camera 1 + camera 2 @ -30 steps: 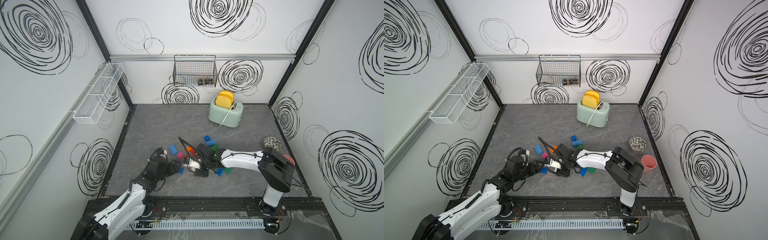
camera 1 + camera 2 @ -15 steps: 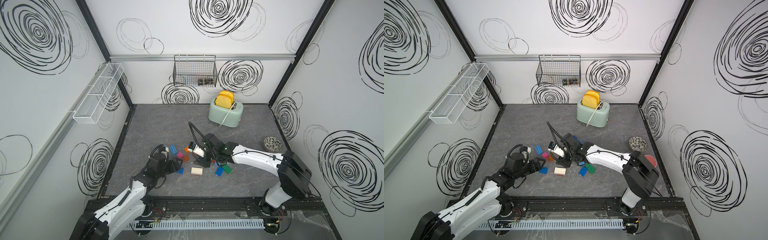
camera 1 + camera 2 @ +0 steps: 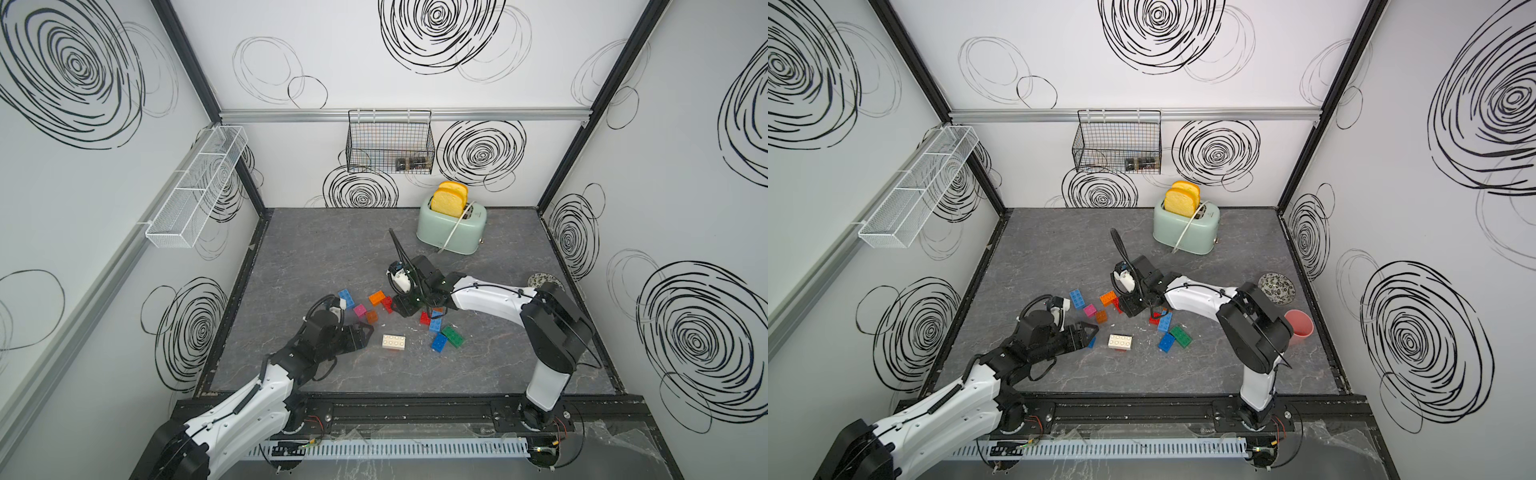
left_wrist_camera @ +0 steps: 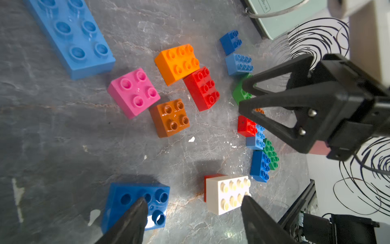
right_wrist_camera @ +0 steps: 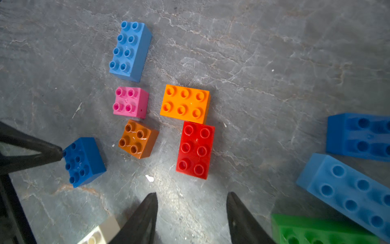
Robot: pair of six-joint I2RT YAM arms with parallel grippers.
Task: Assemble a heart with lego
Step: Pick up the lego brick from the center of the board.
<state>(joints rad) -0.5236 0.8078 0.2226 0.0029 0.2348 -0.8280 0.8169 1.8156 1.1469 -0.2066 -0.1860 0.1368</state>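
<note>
The lego (image 3: 1108, 298) lies loose on the grey surface (image 3: 316, 257), studs up, not built into a heart. Landmark: the white brick (image 3: 393, 343), an oblong stacked on a red brick (image 4: 212, 179).

Left end effector (image 4: 193, 199): fingers apart with nothing between them, low over the surface just left of the white brick. One fingertip is at the dark blue oblong brick (image 5: 84, 161), the other by the white brick's edge. I cannot tell whether either touches.

Right end effector (image 5: 192, 194): fingers apart and empty, hovering beyond the white brick on its toaster (image 3: 451, 232) side.

Beyond and left of the white brick:
- light blue oblong (image 3: 346, 298)
- pink square (image 3: 360, 309)
- brown square (image 3: 371, 316)
- orange oblong (image 3: 377, 297), touching the red oblong (image 3: 387, 304)

Right of the white brick: a green brick (image 3: 452, 336) and a blue brick (image 3: 439, 343) lie side by side, with more blue and red pieces just behind them.
</note>
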